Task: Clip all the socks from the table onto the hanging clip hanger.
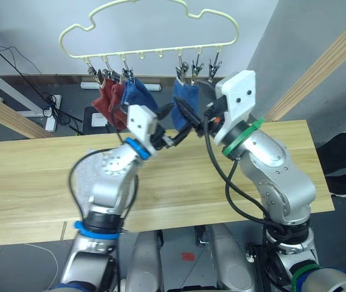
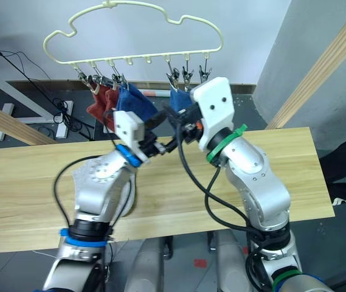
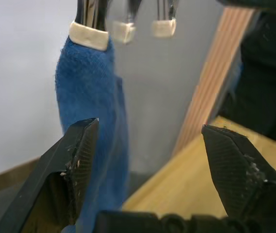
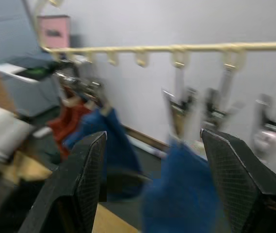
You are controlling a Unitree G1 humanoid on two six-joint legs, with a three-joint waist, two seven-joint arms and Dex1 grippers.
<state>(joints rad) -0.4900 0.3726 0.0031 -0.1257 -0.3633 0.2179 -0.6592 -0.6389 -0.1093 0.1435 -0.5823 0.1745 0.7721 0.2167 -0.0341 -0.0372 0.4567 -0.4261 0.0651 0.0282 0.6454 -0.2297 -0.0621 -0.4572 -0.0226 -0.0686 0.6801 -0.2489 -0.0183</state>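
Note:
The pale yellow clip hanger [image 1: 154, 24] hangs above the far edge of the table [image 1: 33, 188]. Two brick red socks [image 1: 107, 100] and a blue sock [image 1: 137, 94] hang from its left clips. A second blue sock [image 1: 188, 97] hangs from a clip right of the middle. A light grey sock [image 1: 89, 176] lies on the table, partly hidden under my left arm. Both grippers are raised close together just below the hanger. My left gripper [image 3: 150, 128] is open, beside a clipped blue sock [image 3: 91, 97]. My right gripper [image 4: 152, 136] is open and holds nothing, with the blue sock [image 4: 181, 194] low between its fingers.
Two empty clips [image 1: 206, 66] hang at the hanger's right end. Slanted wooden frame poles stand at the right [image 1: 318, 67] and the left [image 1: 2, 112]. Cables and a power strip [image 1: 45, 103] lie on the floor behind the table.

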